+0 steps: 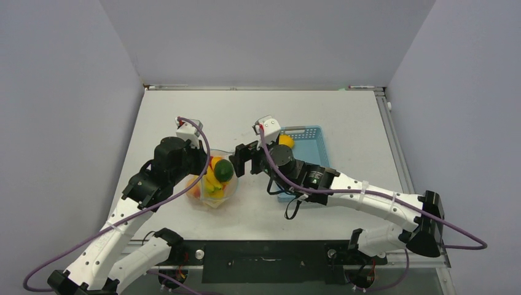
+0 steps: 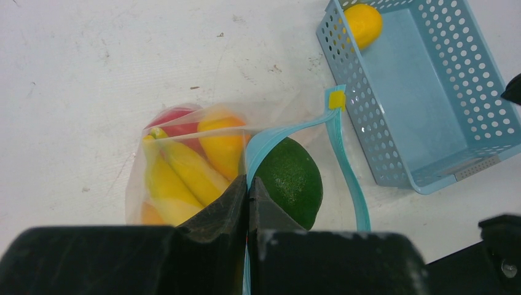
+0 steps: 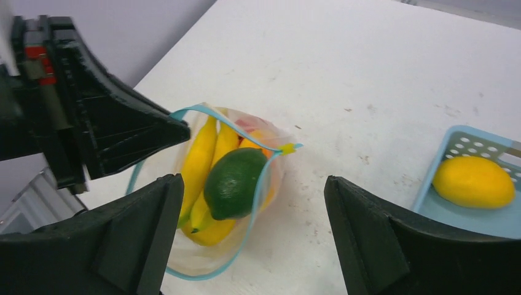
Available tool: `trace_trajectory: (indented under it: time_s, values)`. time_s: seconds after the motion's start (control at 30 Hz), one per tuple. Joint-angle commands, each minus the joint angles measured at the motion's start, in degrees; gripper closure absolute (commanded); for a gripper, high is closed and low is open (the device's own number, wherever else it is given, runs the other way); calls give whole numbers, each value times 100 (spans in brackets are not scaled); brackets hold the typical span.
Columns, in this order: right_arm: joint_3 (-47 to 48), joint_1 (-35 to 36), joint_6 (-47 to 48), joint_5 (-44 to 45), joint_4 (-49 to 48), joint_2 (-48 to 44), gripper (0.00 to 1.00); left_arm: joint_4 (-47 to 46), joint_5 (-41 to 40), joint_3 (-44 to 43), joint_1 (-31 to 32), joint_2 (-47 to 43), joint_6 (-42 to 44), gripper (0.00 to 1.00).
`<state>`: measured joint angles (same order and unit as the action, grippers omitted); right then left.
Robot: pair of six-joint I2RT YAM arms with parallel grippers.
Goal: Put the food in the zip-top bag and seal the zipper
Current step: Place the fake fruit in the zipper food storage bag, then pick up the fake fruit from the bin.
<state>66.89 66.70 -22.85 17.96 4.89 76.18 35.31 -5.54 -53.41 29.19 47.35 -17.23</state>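
The clear zip-top bag (image 1: 212,187) stands open on the table, left of centre. Inside it lie yellow bananas (image 2: 178,178), a red apple (image 2: 175,120) and an orange-yellow fruit (image 2: 222,144), with a green lime (image 2: 289,181) on top at the mouth. My left gripper (image 2: 249,184) is shut on the teal zipper (image 2: 295,129) at the bag's rim, holding that edge up. My right gripper (image 3: 253,180) hovers open just above and right of the lime (image 3: 235,181), nothing between its fingers. One yellow lemon (image 3: 473,181) lies in the basket.
The light-blue lattice basket (image 1: 314,147) sits right of the bag, under the right arm, with the lemon (image 1: 285,141) in its far left corner. Bare white table lies beyond both. The left gripper's black body (image 3: 92,123) is close by the bag's left side.
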Motion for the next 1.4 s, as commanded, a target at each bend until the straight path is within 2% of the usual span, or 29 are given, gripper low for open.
trace_trajectory:
  time_s: [0.0,0.4,0.6,0.93,1.37]
  values:
    - [-230,-385,-206,311,359,-386,13,-133,17,-130,-23,11,96,100]
    - [-631,-1479,-327,534,974,-595,14,-132,52,-135,-27,20,97,100]
    - [-896,-2150,-375,240,842,-426,14,-126,57,-141,-27,52,97,100]
    - [-1145,-3074,-331,-316,292,334,13,-114,60,-143,-27,72,106,100]
    - [-827,-3542,-396,-1060,-166,1486,11,-117,68,-144,-27,90,115,100]
